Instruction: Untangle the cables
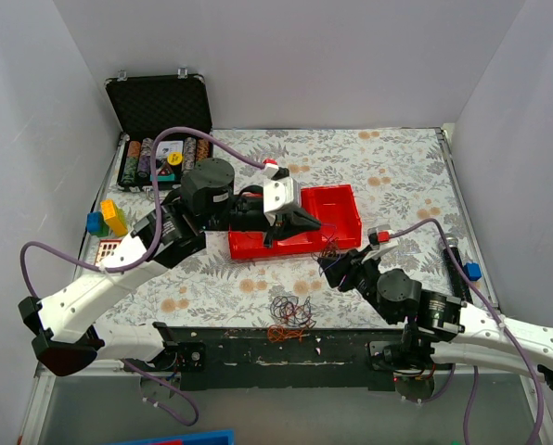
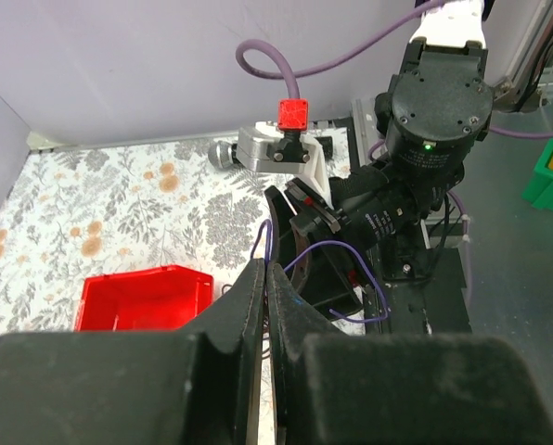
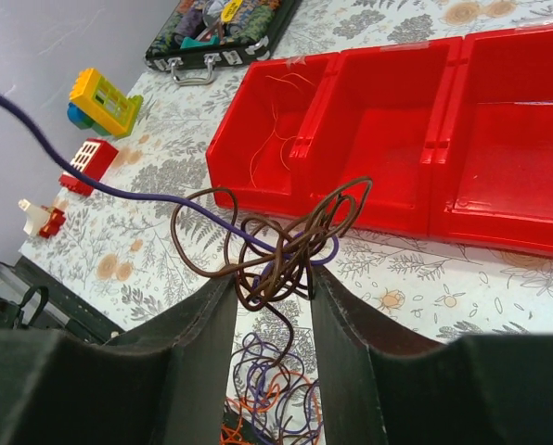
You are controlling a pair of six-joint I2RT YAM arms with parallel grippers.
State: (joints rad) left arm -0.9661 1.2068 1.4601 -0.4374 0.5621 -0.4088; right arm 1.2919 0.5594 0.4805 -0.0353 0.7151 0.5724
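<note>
My right gripper (image 3: 274, 278) is closing on a tangle of brown wires (image 3: 286, 236) and holds it above the table, in front of the red bin (image 3: 434, 148). A thin purple wire (image 3: 91, 181) runs out of that tangle to the upper left. My left gripper (image 2: 265, 269) is shut on this purple wire (image 2: 337, 247). In the top view the left gripper (image 1: 312, 225) is over the bin (image 1: 295, 248) and the right gripper (image 1: 335, 269) is just in front of it. A loose pile of purple, orange and dark wires (image 1: 290, 313) lies near the front edge, also below the right fingers (image 3: 276, 394).
A thin orange wire (image 3: 272, 120) lies in the bin's left compartment. An open black case of chips (image 1: 160, 120) stands at the back left. Yellow and blue blocks (image 1: 109, 218) and a small red-white block (image 1: 109, 248) lie on the left. A blue object (image 1: 471, 271) lies at the right edge.
</note>
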